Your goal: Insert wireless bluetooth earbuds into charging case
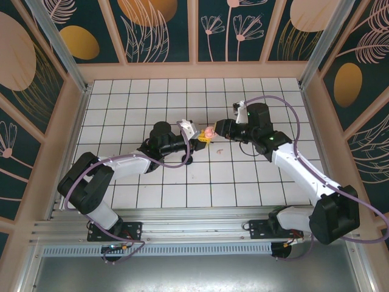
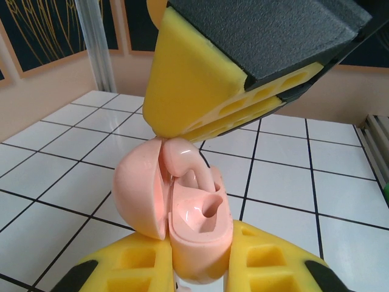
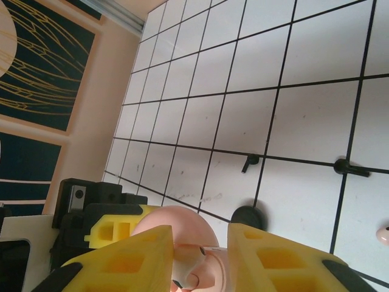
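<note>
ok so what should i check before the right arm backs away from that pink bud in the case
1. Lid of charging case open: ok
2. Left gripper clamped on the case: ok
3. Right gripper part open, not pinching pink earbud: ok
4. Bud fully seated: not ok, it stands proud
5. Second well free: cannot tell
6. One black earbud and another loose on the tiles: ok

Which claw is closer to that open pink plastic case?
Left. The left gripper clamps the pale pink case; the right gripper is just off it, at the pale pink earbud inside.
</note>
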Controlling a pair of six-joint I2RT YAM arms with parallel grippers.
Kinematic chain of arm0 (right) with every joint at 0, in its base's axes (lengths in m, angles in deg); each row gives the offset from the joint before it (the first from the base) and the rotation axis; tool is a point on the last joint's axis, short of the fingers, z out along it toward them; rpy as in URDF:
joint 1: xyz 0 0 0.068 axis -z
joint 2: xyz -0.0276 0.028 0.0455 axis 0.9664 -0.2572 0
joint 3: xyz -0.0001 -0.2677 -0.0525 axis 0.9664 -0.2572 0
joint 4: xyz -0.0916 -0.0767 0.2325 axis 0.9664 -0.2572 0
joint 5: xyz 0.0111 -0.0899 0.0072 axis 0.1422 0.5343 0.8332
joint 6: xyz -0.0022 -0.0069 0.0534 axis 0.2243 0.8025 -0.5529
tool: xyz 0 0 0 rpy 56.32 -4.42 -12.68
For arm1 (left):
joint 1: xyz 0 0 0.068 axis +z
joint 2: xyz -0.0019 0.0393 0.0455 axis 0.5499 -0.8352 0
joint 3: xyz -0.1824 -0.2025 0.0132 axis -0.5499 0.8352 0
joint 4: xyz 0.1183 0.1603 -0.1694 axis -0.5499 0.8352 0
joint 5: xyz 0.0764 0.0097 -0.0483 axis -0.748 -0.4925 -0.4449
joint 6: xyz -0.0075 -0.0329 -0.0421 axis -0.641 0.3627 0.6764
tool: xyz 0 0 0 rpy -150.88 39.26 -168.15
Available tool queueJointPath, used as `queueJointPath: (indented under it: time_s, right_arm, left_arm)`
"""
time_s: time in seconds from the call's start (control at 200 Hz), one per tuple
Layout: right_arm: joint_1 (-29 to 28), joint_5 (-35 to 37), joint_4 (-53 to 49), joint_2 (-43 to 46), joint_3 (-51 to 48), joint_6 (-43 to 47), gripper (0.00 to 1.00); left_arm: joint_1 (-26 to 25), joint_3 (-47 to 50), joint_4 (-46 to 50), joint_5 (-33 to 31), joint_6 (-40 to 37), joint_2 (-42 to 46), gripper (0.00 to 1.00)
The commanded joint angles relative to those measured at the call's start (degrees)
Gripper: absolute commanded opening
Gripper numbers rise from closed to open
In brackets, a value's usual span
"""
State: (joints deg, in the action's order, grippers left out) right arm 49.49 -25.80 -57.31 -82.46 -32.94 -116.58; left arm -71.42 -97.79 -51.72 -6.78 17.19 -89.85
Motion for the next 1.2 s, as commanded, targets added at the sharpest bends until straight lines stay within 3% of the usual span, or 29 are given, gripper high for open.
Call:
queueJointPath:
  time_s: [0.0,0.576,1.026,1.196]
  right_arm:
    - [-0.7,1.9,-3.6,2.0,-0.9,-0.2,0.3]
    - [-1.5,2.7,-3.6,3.0,-1.6,-2.2,0.29]
    - [-3.2,7.3,-5.7,4.8,-5.9,-3.2,0.29]
    - [-2.6,5.1,-3.8,6.7,-3.5,-2.5,0.39]
  left_arm:
    - [-0.3,-2.5,-3.3,-0.7,-0.8,1.7,0.14]
    - [-0.3,-2.6,-4.1,-0.5,-0.7,1.9,0.14]
    - [-0.3,-3.2,-5.9,-1.0,0.7,2.6,0.14]
    - [-0.3,-2.7,-3.4,-2.6,-1.4,2.6,0.14]
